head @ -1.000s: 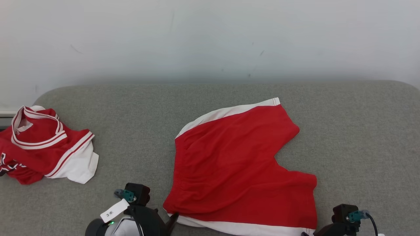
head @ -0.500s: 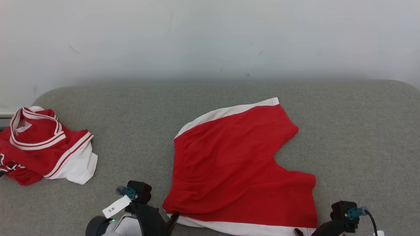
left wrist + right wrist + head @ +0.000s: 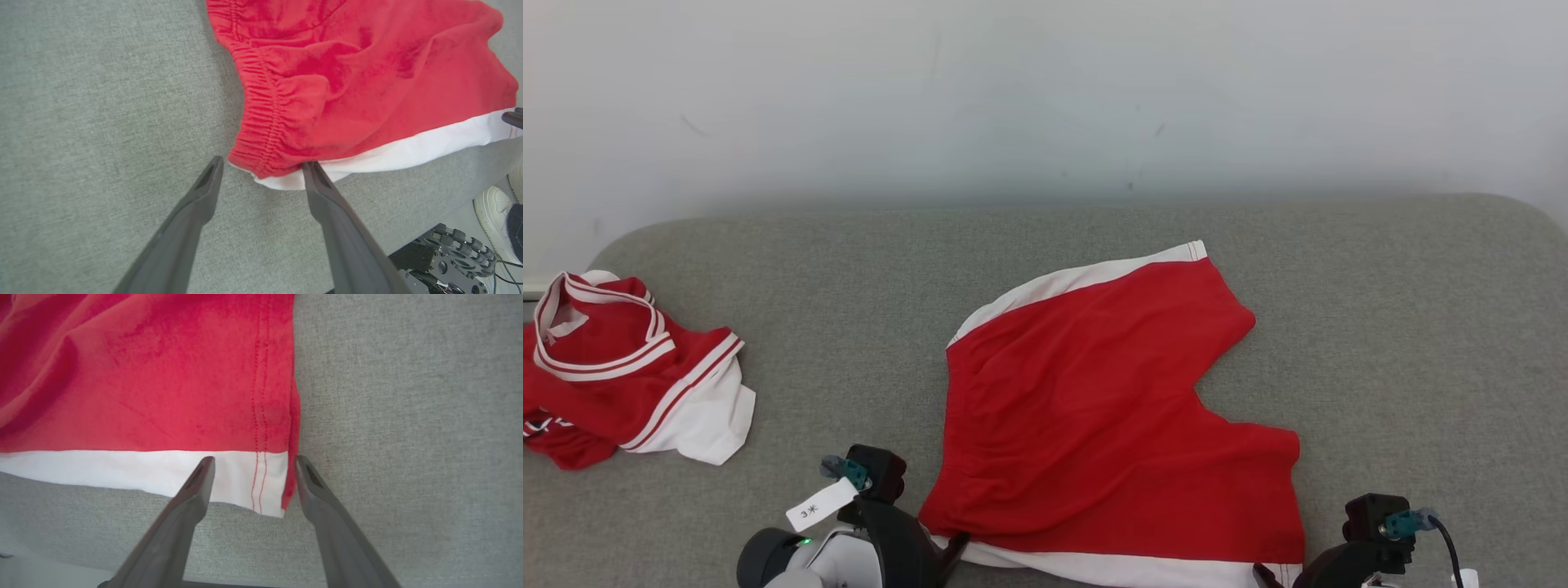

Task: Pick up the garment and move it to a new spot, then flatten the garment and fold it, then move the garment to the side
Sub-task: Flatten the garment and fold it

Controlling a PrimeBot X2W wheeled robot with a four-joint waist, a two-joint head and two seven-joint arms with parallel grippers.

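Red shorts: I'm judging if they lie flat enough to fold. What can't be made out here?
- Head view: red shorts, near white band cut by the bottom edge.
- Every view: their under layer, hidden by the top layer.
- Head view: jersey cut off at the left edge, lettering too small.

You had a grey fabric pad (image 3: 849, 269) before you, its far corners rounded. Red shorts (image 3: 1094, 408) lay spread on it near the middle, with the gathered waistband on their left and the two legs on their right. A white stripe ran along their far edge and another along their near edge, by the pad's front edge. Well left of the shorts, apart from them, lay a crumpled red-and-white jersey (image 3: 621, 376).
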